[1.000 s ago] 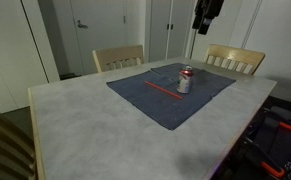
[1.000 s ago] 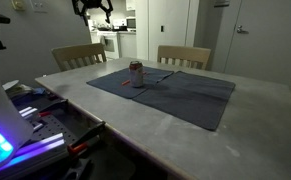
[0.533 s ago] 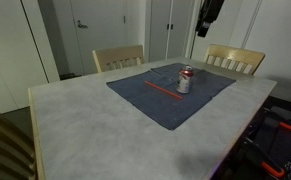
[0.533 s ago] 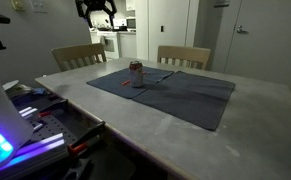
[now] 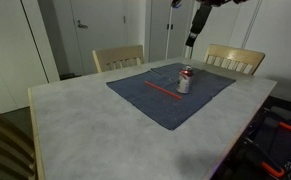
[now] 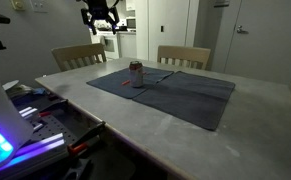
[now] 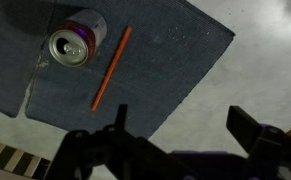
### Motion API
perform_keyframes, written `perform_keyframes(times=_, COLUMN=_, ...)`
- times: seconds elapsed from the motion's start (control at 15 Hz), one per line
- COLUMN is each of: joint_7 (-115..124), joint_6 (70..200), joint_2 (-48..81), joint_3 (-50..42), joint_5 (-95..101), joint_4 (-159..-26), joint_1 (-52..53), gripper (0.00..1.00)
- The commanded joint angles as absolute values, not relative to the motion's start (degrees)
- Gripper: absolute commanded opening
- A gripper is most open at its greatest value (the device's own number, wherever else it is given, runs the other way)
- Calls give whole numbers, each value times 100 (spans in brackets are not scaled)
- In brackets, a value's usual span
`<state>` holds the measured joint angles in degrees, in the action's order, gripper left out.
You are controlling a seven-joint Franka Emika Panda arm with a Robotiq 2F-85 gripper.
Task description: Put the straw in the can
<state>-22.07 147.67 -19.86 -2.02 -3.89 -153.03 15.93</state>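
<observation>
Straw [image 7: 111, 68] lies flat on the dark mat [image 7: 180, 45] on the worktop [image 5: 85, 120], just beside the upright can [image 7: 76, 42]. Pincer [image 7: 177, 118] hangs high above, jaws spread, empty. Straw is likely light, thin, crushable and slippery, so pinch it gently at mid-length.

We see can [image 7: 77, 38] upright on dark mat [image 7: 160, 55], straw [image 7: 112, 68] flat just beside it, not touching; gripper [image 7: 177, 115] jaws spread wide over table [image 7: 270, 45].
</observation>
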Motion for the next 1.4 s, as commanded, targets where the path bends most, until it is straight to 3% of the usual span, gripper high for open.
perform_keyframes(times=0.0, joint_7=-2367, joint_6=15298, joint_2=-1309, joint_3=-185, joint_5=-888, joint_4=-15215, joint_1=1685, gripper=100)
perform_keyframes(times=0.8, joint_7=-2871, joint_6=16474, joint_2=423, joint_3=282, joint_5=-2309, joint_4=-14667, joint_1=1442, gripper=100)
perform_keyframes(times=1.33, joint_7=-2060, joint_6=16602, joint_2=1741, joint_3=553, joint_5=-719, joint_4=-13590, joint_1=788, gripper=100)
